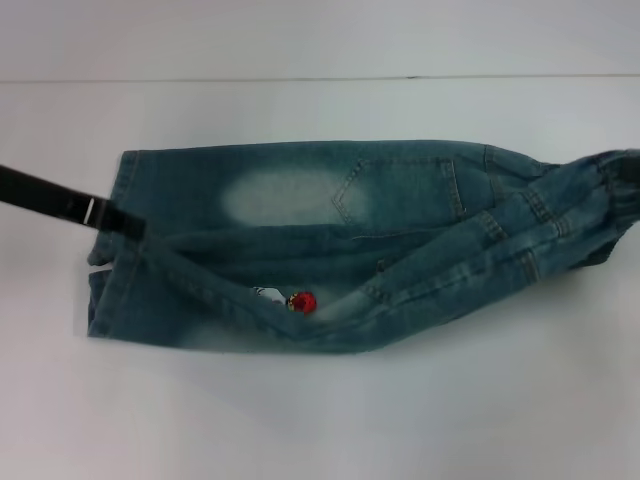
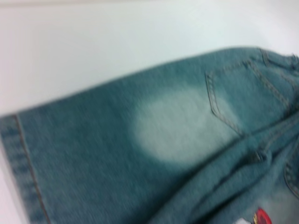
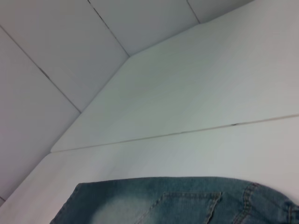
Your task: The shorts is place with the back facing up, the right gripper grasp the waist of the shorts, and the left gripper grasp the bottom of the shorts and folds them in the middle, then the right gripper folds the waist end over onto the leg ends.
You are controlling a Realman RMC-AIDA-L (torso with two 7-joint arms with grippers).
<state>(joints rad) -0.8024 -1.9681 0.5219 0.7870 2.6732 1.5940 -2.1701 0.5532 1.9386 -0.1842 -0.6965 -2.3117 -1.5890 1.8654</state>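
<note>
Faded denim shorts [image 1: 330, 240], matt table [image 1: 320, 420]

surface: white table [image 1: 320, 420] | seam: thin dark line [image 3: 187, 132] | behind: pale panelled wall [image 3: 56, 42]

A white table [image 1: 300, 420] was seen, crossed by a thin seam [image 1: 300, 79]; pale wall panels [image 3: 42, 42] were seen behind.

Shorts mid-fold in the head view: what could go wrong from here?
The shorts are only partly folded lengthwise. The near half is draped diagonally, so the edges may end up misaligned.

The left gripper holds the leg hem by a thin pinch at the edge. The denim could slip out.

At the right, the waist is lifted and bunched. The right gripper is barely in view, so its hold is hard to check, and creases may set when lowered.
</note>
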